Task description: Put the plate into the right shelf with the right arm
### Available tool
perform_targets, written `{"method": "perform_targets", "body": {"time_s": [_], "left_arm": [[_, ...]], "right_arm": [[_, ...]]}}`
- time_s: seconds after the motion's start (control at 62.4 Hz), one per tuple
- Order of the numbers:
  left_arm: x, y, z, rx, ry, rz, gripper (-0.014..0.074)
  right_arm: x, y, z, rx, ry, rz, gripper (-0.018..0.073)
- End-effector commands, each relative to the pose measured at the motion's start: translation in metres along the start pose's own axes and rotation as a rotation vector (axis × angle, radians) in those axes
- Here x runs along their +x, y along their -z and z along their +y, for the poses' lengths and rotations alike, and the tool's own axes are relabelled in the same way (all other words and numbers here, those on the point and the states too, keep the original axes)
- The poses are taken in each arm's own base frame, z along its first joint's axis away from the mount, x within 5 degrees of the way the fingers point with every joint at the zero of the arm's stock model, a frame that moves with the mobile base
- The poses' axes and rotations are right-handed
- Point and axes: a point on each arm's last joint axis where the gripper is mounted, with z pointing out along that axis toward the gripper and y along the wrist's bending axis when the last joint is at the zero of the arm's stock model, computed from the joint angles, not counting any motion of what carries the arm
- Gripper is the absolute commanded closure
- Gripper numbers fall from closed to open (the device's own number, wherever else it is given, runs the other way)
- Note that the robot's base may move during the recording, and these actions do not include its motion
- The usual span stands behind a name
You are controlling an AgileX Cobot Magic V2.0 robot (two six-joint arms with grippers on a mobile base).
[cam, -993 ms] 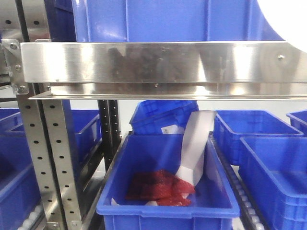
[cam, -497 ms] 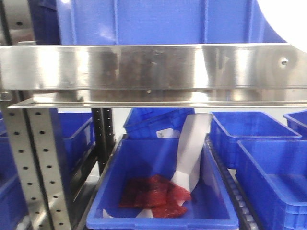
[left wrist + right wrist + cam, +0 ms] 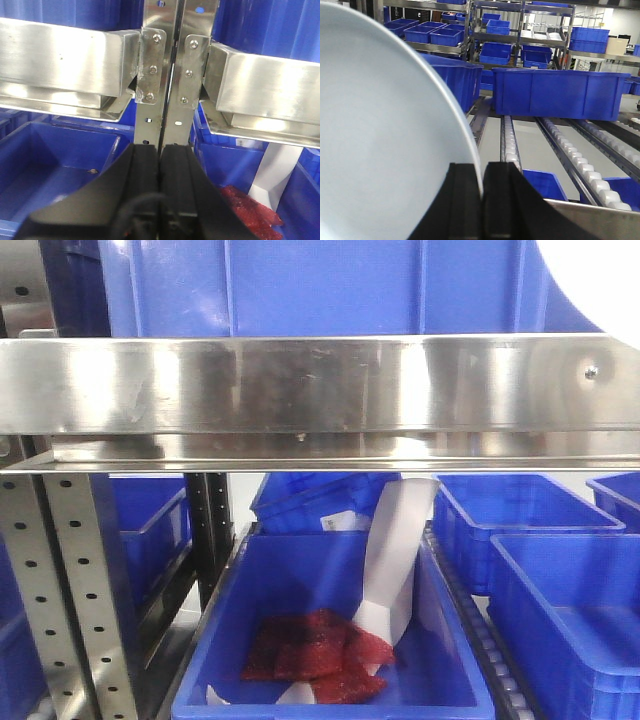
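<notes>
Shelving fills the front view: the right shelf [image 3: 320, 385], a shiny stainless-steel rack with a broad horizontal front rail and perforated uprights, carries tiers of blue plastic crates [image 3: 300, 580]. From the right wrist, its upper tier shows as roller tracks [image 3: 509, 145] with a long blue crate [image 3: 560, 92] set across the far end. The bare lane in front of it looks to me like the likely landing spot.

The plate [image 3: 385, 130], round, glossy white with a faint bluish tint, stands on edge and fills the left half of that view. It hangs near the shelf front and rests on nothing. The front camera catches only its curved edge in the top right corner.

The right gripper [image 3: 482, 200] has its 2 black fingers pinched on the plate's rim. That grip probably explains the upright carry, since a thin rim is all such jaws can span. The left gripper [image 3: 161, 185] is closed on nothing, facing the rack's upright post, clear of the work.

Smallest, a red mesh bag [image 3: 315, 655] and a white strip [image 3: 395, 550] lie in the lower crate, no part of the task.
</notes>
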Motion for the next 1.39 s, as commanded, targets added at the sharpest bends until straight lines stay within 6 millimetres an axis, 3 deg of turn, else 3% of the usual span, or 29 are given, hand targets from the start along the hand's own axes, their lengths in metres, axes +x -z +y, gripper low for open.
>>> {"method": "perform_targets", "body": {"time_s": [0.0, 0.497, 0.641, 0.817, 1.089, 1.201, 1.378], "left_arm": [[-0.005, 0.001, 0.001, -0.012, 0.015, -0.089, 0.0724], [-0.005, 0.001, 0.001, -0.012, 0.015, -0.089, 0.0724], [-0.005, 0.001, 0.001, -0.012, 0.015, -0.089, 0.0724], [-0.005, 0.001, 0.001, -0.012, 0.015, -0.089, 0.0724], [-0.005, 0.001, 0.001, -0.012, 0.015, -0.089, 0.0724], [-0.005, 0.001, 0.001, -0.012, 0.015, -0.089, 0.0724], [-0.005, 0.001, 0.001, -0.012, 0.015, -0.089, 0.0724]], "right_arm": [[-0.018, 0.001, -0.001, 0.015, 0.01, -0.117, 0.0505], [-0.022, 0.001, -0.002, 0.018, -0.003, -0.149, 0.0505], [-0.04, -0.001, -0.002, 0.016, -0.008, -0.163, 0.0505], [-0.078, -0.014, -0.003, 0.01, -0.062, -0.196, 0.0505], [-0.142, -0.067, 0.002, -0.043, -0.072, -0.216, 0.0505], [-0.165, -0.1, 0.012, -0.099, -0.083, -0.217, 0.0505], [-0.182, -0.161, 0.031, -0.155, -0.093, -0.213, 0.0505]]}}
